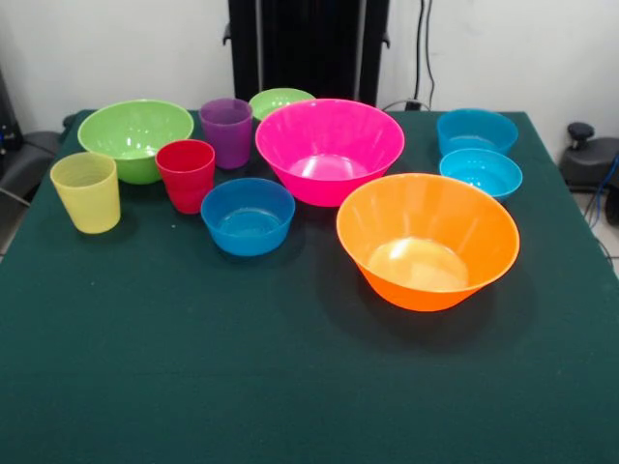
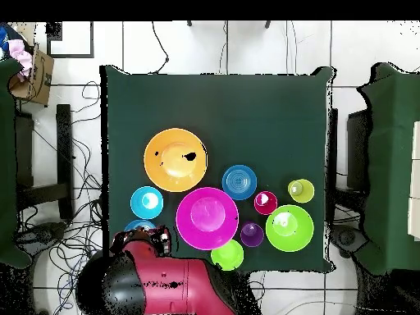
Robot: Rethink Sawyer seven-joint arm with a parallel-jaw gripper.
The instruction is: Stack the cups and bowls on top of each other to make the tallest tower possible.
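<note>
The end effector [image 2: 141, 239] sits drawn back over one blue bowl [image 2: 138, 225], its opening impossible to tell, all bowls unstacked on the bench [image 2: 246, 107].

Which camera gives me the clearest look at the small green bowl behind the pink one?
Overhead: the small green bowl shows most of its round rim, beside the pink bowl. The front view shows its far rim and part of its inside, the rest is behind the pink bowl.
</note>
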